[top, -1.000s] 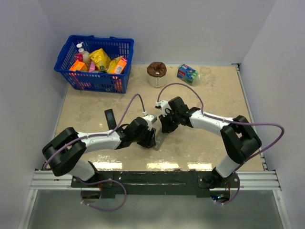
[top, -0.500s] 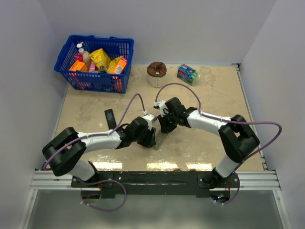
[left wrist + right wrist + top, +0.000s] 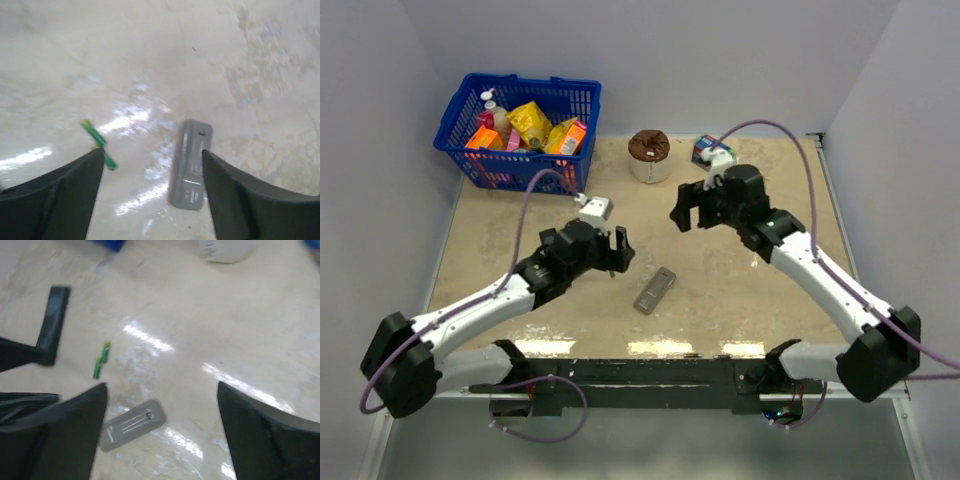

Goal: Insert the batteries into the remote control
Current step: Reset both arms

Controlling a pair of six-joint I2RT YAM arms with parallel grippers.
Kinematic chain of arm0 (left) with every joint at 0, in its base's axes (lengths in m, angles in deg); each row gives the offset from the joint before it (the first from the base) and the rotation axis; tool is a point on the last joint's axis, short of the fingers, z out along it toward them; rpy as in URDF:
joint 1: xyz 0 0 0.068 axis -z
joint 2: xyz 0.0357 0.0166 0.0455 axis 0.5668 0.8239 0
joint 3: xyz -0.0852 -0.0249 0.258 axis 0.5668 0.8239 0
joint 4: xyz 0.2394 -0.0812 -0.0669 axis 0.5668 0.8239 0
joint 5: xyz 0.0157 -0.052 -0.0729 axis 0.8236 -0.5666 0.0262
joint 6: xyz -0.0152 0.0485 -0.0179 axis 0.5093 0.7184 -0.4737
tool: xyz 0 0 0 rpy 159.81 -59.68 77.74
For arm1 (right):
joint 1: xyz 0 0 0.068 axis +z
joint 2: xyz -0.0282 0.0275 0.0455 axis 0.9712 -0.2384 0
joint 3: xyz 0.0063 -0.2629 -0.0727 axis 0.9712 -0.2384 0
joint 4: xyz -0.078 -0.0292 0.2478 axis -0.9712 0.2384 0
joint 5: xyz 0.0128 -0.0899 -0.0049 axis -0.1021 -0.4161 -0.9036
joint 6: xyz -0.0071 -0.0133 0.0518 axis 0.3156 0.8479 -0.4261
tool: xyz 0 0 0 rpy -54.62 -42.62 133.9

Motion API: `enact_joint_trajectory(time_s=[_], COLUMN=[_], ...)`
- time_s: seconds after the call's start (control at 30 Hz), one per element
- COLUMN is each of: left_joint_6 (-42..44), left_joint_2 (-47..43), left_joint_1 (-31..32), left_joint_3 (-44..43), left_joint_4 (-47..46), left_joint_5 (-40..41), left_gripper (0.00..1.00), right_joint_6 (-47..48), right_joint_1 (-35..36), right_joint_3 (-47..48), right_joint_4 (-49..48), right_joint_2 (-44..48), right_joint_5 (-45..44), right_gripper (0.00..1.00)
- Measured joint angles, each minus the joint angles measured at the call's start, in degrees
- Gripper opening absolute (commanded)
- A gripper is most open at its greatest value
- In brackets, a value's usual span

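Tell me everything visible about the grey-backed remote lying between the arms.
The remote control is a slim slab with rounded corners, seemingly matt grey plastic. It lies flat, back upward, face hidden. The wrist views show lengthwise ribs and a small dark notch on that back. It sits diagonally on the table, touched by nothing else.

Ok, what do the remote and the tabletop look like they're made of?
The remote looks like moulded plastic, matt grey on its upturned back, with pressed ridges. The tabletop looks like polished stone or a marble-print laminate: beige mottling under bright glare; which one is unclear.
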Motion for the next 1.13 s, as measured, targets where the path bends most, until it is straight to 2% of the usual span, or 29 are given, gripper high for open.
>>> enact_joint_trajectory(time_s=[0.07, 0.17, 0.3, 0.4, 0.6, 0.77, 0.9, 1.13], left_joint_6=[0.44, 0.46, 1.27, 3.43, 10.25, 15.74, 19.08, 19.93], left_joint_2=[-4.02, -10.91, -17.0, -19.87, -27.43, -35.6, -40.44, -40.74], left_joint_1=[-3.06, -9.66, -20.02, -24.79, -25.51, -25.51, -25.55, -25.55], left_joint_3=[-0.22, -1.42, -7.37, -13.0, -17.7, -16.92, -16.28, -16.26], left_joint_4=[1.64, 5.46, 11.32, 14.75, 14.12, 9.05, 4.28, 3.23], left_joint_5=[2.05, 6.08, 10.75, 14.67, 22.38, 26.82, 29.05, 30.21], left_gripper=[1.0, 1.0, 1.0, 1.0, 1.0, 1.0, 1.0, 1.0], right_joint_6=[-2.05, -5.09, -7.04, -7.17, -5.64, -2.29, 0.63, 3.87], right_joint_1=[-3.96, -8.5, -8.96, -8.94, -8.96, -8.96, -8.94, -8.92], right_joint_3=[-2.19, -4.94, -5.25, -4.52, -4.28, -5.11, -5.11, -5.11], right_joint_4=[-0.5, 0.04, 1.2, 1.77, 0.39, -4.09, -6.45, -6.6], right_joint_2=[4.22, 10.95, 18.93, 24.35, 33.68, 42.12, 44.54, 44.81], right_joint_5=[-2.69, -11.19, -24.04, -33.79, -42.21, -43.01, -42.95, -41.83], right_gripper=[0.98, 0.98, 0.98, 0.98, 0.98, 0.98, 0.98, 0.98])
